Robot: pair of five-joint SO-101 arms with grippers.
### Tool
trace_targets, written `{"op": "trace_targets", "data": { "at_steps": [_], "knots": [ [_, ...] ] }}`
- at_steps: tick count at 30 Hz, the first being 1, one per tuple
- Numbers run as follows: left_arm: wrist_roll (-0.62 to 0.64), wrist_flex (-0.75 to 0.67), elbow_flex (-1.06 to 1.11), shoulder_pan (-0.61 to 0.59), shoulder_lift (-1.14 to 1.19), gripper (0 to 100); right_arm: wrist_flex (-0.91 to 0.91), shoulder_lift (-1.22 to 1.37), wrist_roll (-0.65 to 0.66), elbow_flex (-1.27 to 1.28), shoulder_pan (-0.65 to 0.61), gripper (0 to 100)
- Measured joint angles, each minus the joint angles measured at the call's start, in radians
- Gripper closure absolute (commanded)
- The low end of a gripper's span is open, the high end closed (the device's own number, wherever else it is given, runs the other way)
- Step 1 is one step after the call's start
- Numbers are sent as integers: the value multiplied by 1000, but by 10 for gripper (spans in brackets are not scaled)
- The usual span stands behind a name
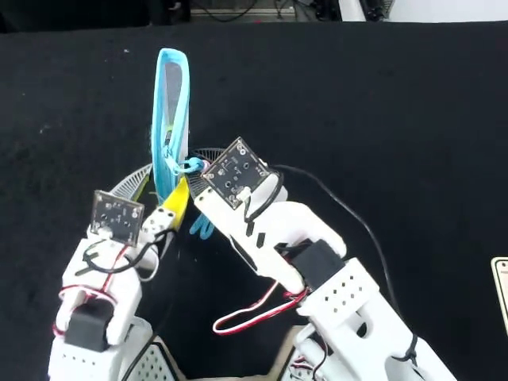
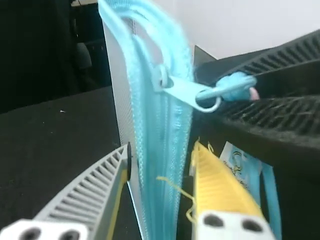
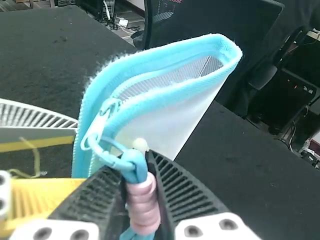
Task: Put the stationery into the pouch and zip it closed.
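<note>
The light-blue pouch (image 1: 171,111) (image 2: 155,165) (image 3: 170,110) is held up over the black table, zip side up. Its mouth gapes open along the far part. The zip slider and pull (image 1: 190,165) (image 2: 187,90) (image 3: 102,120) sit at the near end. My left gripper (image 1: 163,190) (image 2: 161,152), with one grey and one yellow finger, is part open around the pouch's near end. My right gripper (image 1: 198,167) (image 3: 142,157), with black fingers, is shut on the blue pull cord (image 2: 232,87) (image 3: 132,167), which carries pink beads (image 3: 144,205). What lies inside the pouch is hidden.
The table (image 1: 381,119) is covered in black cloth, with open room to the right and far side. A pale card (image 1: 501,286) lies at the right edge. Red and white cables (image 1: 246,313) loop beside the right arm. Blue strap ends (image 1: 202,226) hang under the grippers.
</note>
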Motion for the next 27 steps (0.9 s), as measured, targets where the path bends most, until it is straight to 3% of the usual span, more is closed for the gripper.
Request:
{"op": "trace_targets", "data": {
  "at_steps": [7,11,13,22,27],
  "knots": [
    [0,-206,150,-8,2,802,0,-2,0,6,0,987],
    [-2,-216,158,-12,2,976,0,-2,0,12,0,987],
    [2,-190,155,-11,2,944,-2,-2,-2,25,0,987],
    [-2,83,-3,-11,2,971,-3,-3,0,26,-5,986],
    [-109,175,-60,-11,2,971,-3,-3,0,26,-71,984]
  ]
}}
